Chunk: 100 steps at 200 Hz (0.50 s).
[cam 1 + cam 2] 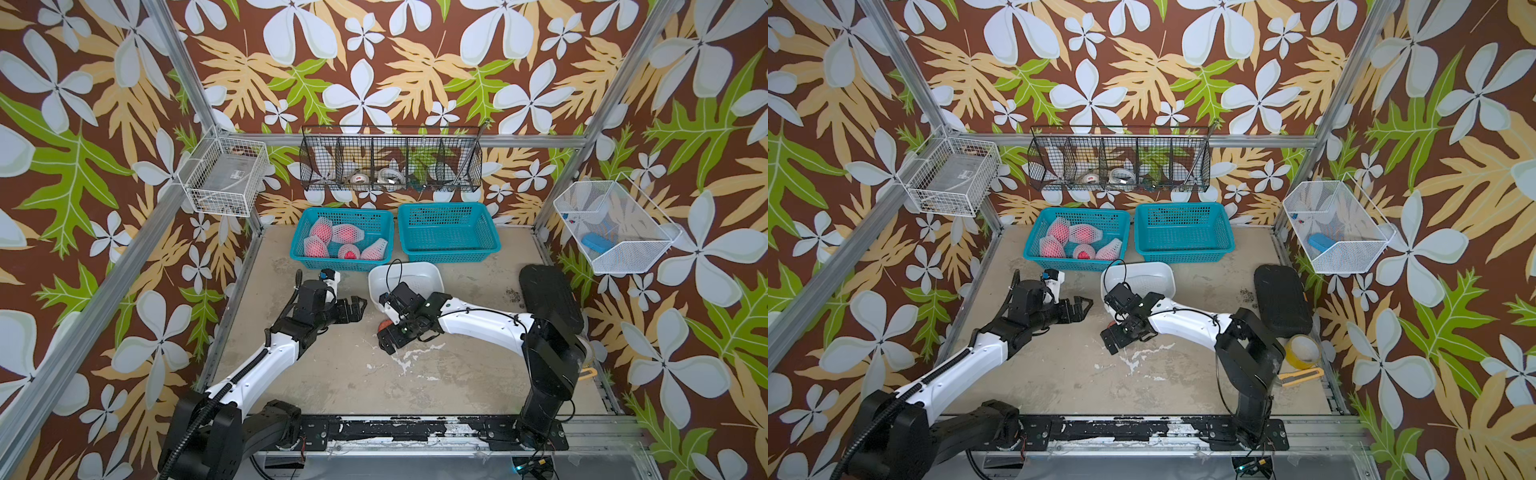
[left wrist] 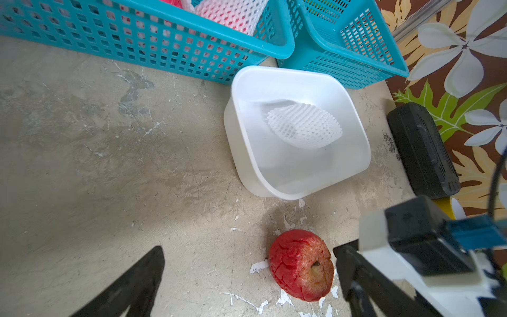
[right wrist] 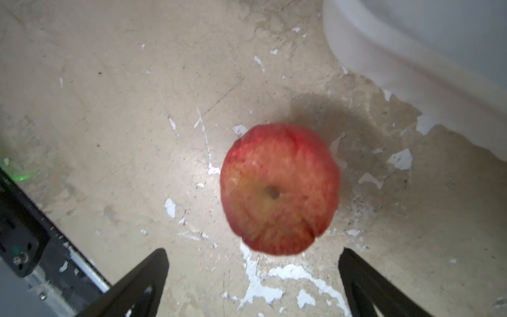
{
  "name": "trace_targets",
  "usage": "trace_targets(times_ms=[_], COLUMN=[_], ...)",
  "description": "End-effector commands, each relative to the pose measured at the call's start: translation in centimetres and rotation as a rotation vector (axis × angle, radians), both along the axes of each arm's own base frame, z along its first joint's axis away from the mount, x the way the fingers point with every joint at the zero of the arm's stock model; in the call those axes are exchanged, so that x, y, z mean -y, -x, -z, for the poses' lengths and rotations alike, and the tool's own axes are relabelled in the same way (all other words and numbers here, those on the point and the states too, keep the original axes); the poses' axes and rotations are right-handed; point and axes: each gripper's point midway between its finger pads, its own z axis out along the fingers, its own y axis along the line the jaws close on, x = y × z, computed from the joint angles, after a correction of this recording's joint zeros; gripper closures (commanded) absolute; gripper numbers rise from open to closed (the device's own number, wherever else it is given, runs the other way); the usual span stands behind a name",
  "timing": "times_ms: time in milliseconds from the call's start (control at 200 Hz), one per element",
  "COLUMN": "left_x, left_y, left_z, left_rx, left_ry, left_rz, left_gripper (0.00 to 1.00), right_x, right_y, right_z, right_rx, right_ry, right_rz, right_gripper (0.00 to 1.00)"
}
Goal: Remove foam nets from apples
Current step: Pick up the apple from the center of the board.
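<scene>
Five netted pink apples [image 1: 345, 242]: in teal plastic basket [image 1: 297, 239].
Bare red apple [image 3: 279, 189]: on table [image 3: 109, 109] before right gripper [image 3: 253, 255], jaws apart.
White foam net [image 2: 304, 129]: in white plastic tub [image 2: 236, 142].
Left gripper [image 1: 360, 306]: apart, empty.

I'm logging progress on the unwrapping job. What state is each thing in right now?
Bare red apple: net off, lying on the table, not gripped.
White foam net: empty, lying in the white plastic tub.
Left teal plastic basket: holds five apples in nets.
Right teal plastic basket: empty.
Left gripper: open, holding nothing.
Right gripper: open, by the bare apple.
</scene>
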Motion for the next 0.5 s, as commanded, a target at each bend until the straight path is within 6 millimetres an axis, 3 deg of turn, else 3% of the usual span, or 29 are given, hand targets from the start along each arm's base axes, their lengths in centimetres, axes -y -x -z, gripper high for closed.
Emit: trace_targets(times_ms=[0, 165, 380, 440, 495], left_x=[-0.2, -0.1, -0.2, -0.2, 0.0], left_y=[-0.2, -0.1, -0.3, -0.3, -0.4], left_z=[-0.3, -0.3, -0.1, -0.2, -0.3], left_rx=[0.015, 0.010, 0.009, 0.007, 0.006], left_ry=[0.007, 0.013, -0.005, -0.005, -0.001], left_rz=[-0.016, -0.012, -0.014, -0.010, -0.007], left_gripper=[0.00, 0.00, 0.00, 0.00, 0.00], right_x=[-0.9, -2.2, -2.6, -2.5, -2.3], right_y=[-1.0, -1.8, -2.4, -2.5, -2.5], right_z=[0.8, 2.1, 2.5, 2.7, 3.1], right_rx=[0.019, 0.032, 0.056, 0.062, 0.062], right_ry=[-0.003, 0.000, -0.007, 0.003, 0.015], right_rz=[0.004, -0.012, -0.026, -0.024, -0.023], right_gripper=[0.00, 0.01, 0.20, 0.20, 0.13])
